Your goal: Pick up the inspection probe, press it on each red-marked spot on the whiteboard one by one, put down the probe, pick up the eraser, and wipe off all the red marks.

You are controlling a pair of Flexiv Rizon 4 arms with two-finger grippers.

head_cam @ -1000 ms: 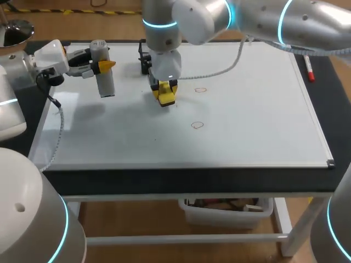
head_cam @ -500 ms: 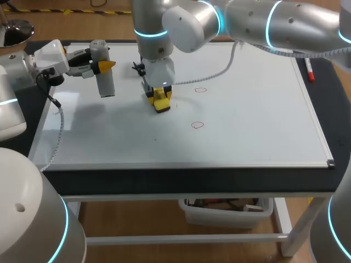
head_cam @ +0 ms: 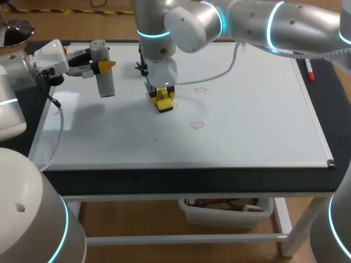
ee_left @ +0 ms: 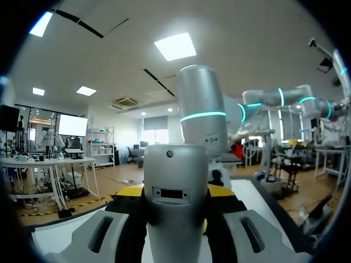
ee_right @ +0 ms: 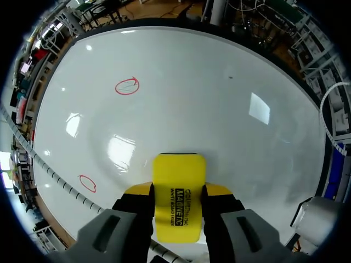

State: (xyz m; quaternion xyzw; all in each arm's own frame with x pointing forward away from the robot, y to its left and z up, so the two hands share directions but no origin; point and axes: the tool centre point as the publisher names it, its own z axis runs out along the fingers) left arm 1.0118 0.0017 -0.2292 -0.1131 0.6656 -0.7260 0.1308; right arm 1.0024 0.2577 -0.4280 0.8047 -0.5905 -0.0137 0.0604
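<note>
While you are scanning the counter point(head_cam: 164, 181) from its left side, your left claw point(head_cam: 100, 66) is hanging over the far left part of the whiteboard point(head_cam: 247, 126). It is gripping the grey inspection probe point(head_cam: 105, 82) from both sides. The probe is standing upright with its lower end pointing down at the board, and it is not touching. In the left wrist view, the yellow tips of that claw point(ee_left: 175, 192) are pressing against the probe body point(ee_left: 175, 219).

Moving toward the middle, your right arm is reaching in from the right and past the centre. Its right claw point(head_cam: 163, 98) is pointing down and clamping the yellow eraser point(head_cam: 164, 104). The eraser is sitting low over the board, and contact is unclear. The right wrist view is showing the claw point(ee_right: 178, 192) squeezing the eraser point(ee_right: 178, 175) from two sides.

Just right of the eraser, one red circle point(head_cam: 201, 90) is showing on the board, and a second red circle point(head_cam: 197, 125) is lying nearer the front edge. Both are apart from the eraser. Farther right, a red marker point(head_cam: 309, 68) is lying beside the board's right edge.
</note>
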